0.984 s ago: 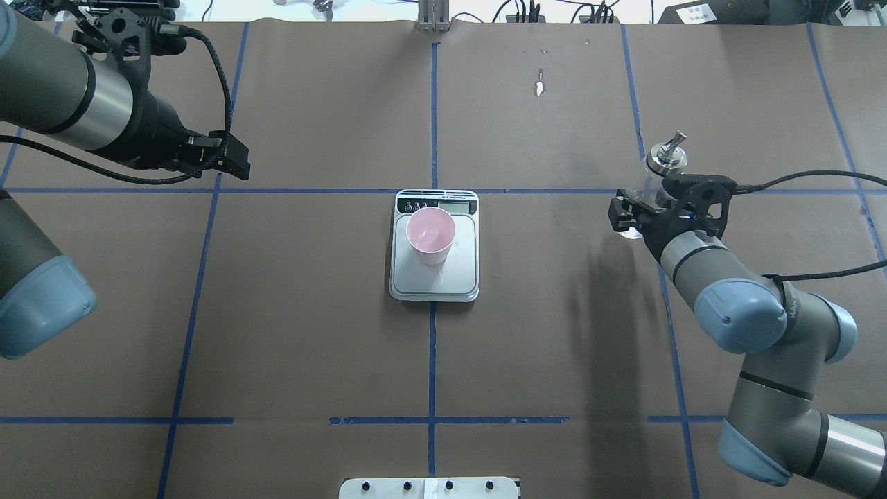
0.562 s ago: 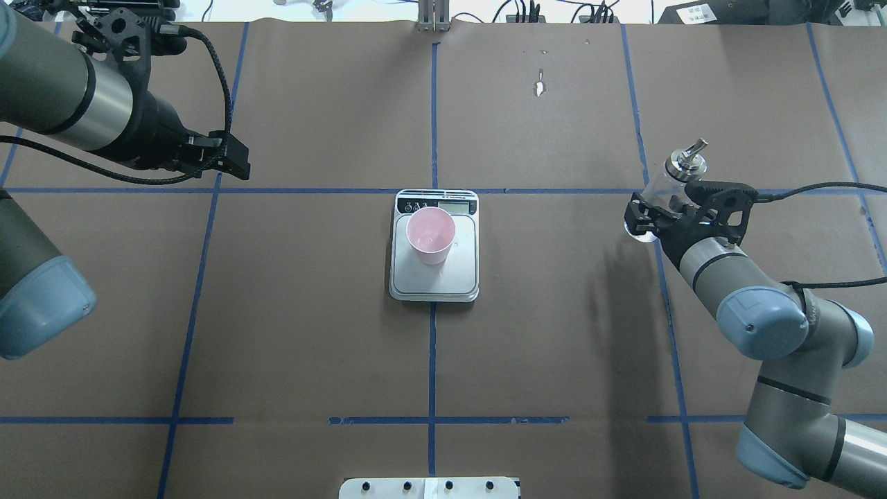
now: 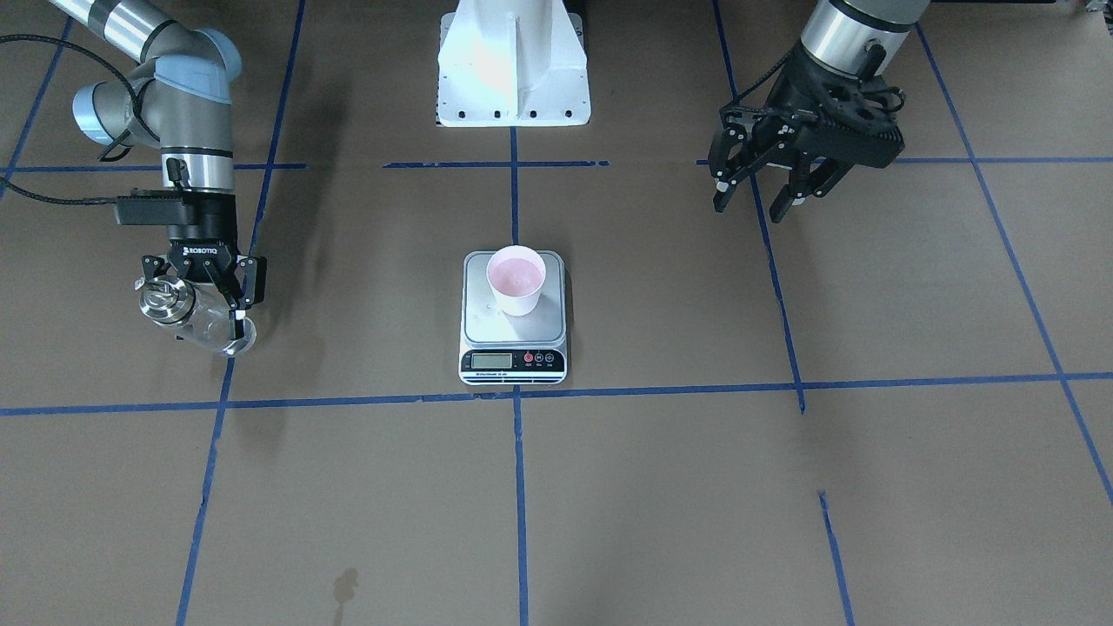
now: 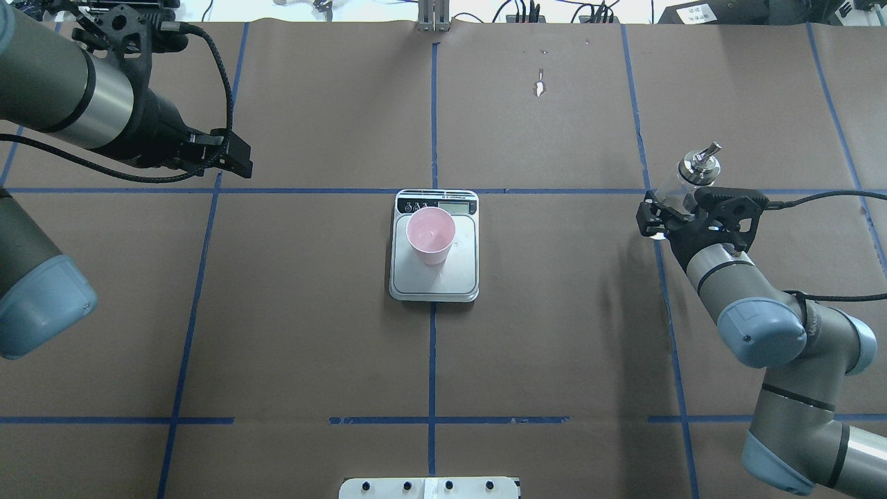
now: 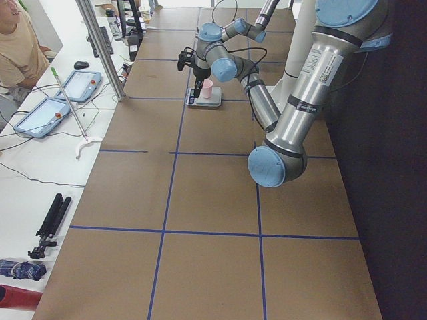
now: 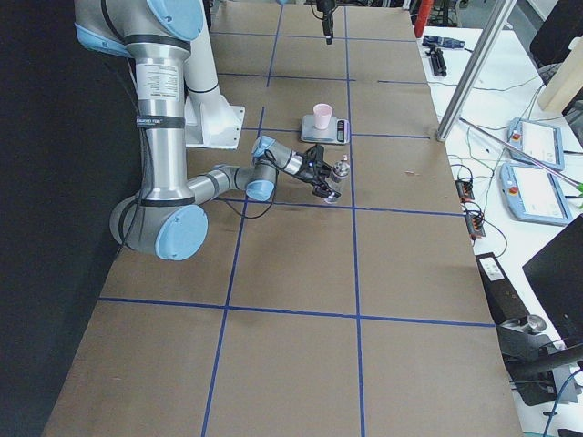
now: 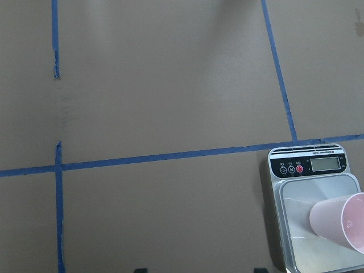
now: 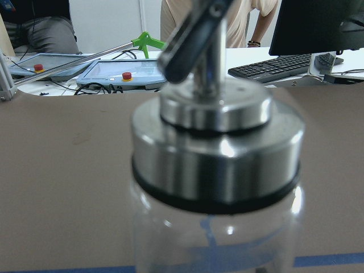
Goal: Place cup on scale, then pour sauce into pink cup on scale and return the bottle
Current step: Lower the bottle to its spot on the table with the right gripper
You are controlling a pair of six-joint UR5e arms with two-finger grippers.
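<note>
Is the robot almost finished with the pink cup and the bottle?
Done: the cup sits on the scale. In hand: the right gripper holds the bottle off to the side, away from the scale. I cannot tell whether anything has been poured into the cup. Left: pouring, if that has not happened, then setting the bottle down and letting go. The left gripper is open and empty.

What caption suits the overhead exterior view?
The right gripper holds the bottle aside while the cup stands on the scale.
</note>
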